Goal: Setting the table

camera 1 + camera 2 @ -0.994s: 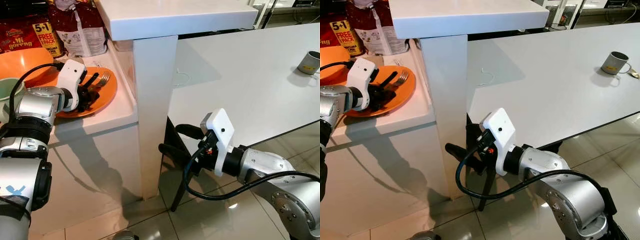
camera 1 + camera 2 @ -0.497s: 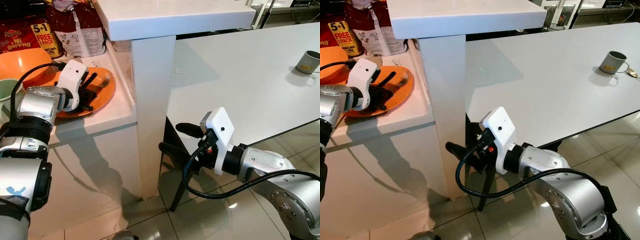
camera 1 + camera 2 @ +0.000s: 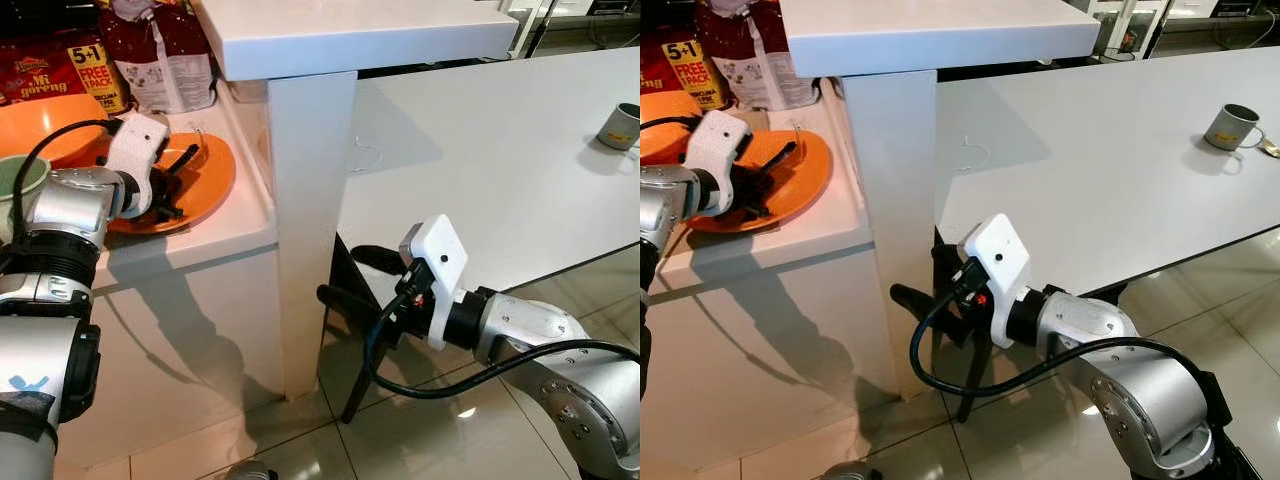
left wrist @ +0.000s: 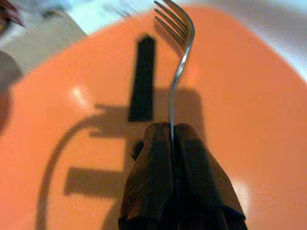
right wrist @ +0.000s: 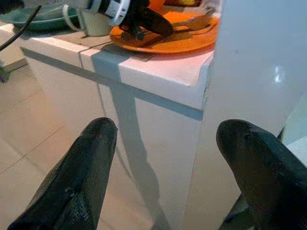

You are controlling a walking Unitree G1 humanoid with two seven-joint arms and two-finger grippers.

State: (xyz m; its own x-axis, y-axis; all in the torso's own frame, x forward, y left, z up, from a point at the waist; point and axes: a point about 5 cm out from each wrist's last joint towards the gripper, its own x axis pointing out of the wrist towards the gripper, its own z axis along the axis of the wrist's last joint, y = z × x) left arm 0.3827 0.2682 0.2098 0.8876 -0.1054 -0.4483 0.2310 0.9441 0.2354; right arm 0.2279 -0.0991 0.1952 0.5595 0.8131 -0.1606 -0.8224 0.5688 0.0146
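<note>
**Jaws closed on the fork handle above the orange plate**

Jaws of the left gripper are pressed together on the thin handle of a silver metal fork, whose tines point away from the wrist and curve upward. The fork is held over a round orange plate that rests on a low white shelf; the fork's dark shadow falls on the plate surface. Whether the tines touch the plate cannot be told.

Surroundings on the shelf: a second orange dish lies behind and to the left of the plate, a pale green mug stands at the far left edge, and a red noodle packet marked "5+1 FREE PACK" and a dark red bag stand at the back. A thick white slab on a white upright post overhangs the shelf and rises immediately to the right of the plate, between it and the broad white table.

A grey metal mug stands near the far right edge of the table, well apart from the fork.

The right gripper hangs low in front of the post, slightly above table height, its two black fingers spread wide and empty. Glossy pale floor tiles lie beneath it.
</note>
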